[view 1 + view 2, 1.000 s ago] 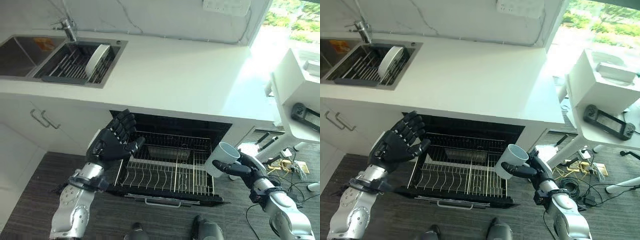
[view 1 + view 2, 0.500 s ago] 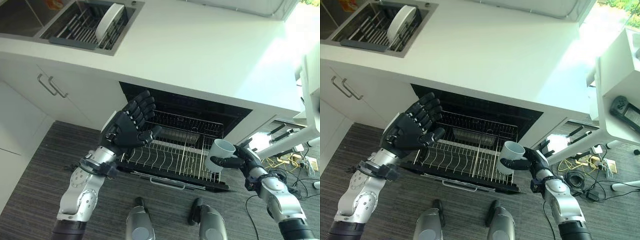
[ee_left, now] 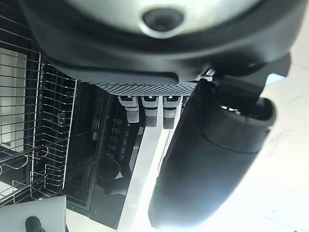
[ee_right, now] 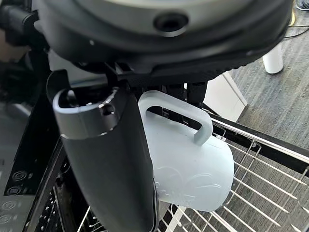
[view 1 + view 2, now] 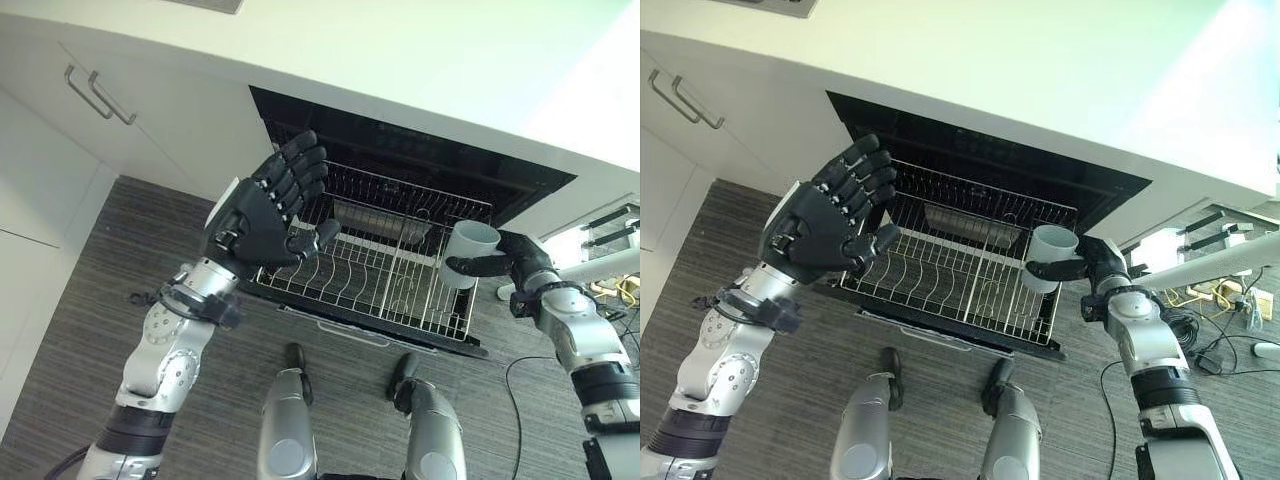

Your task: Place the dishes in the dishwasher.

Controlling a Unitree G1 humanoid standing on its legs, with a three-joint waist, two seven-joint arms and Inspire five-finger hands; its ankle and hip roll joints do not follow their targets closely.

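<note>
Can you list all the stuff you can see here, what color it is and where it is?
mug: one, white, upright in the right hand, over the right edge of the rack.
dish rack: one, silver wire, pulled out of the dishwasher, nothing in it that I can make out.
dishwasher: one, black inside, open under the countertop.
countertop: one, white, running above the dishwasher.
cabinet handles: two, silver, on the white cupboards left of the dishwasher.
floor: dark grey wood look, in front of the cupboards.
left hand: dark, fingers straight, raised over the left end of the rack, holding nothing.
right hand: dark, fingers curled round the mug.
</note>
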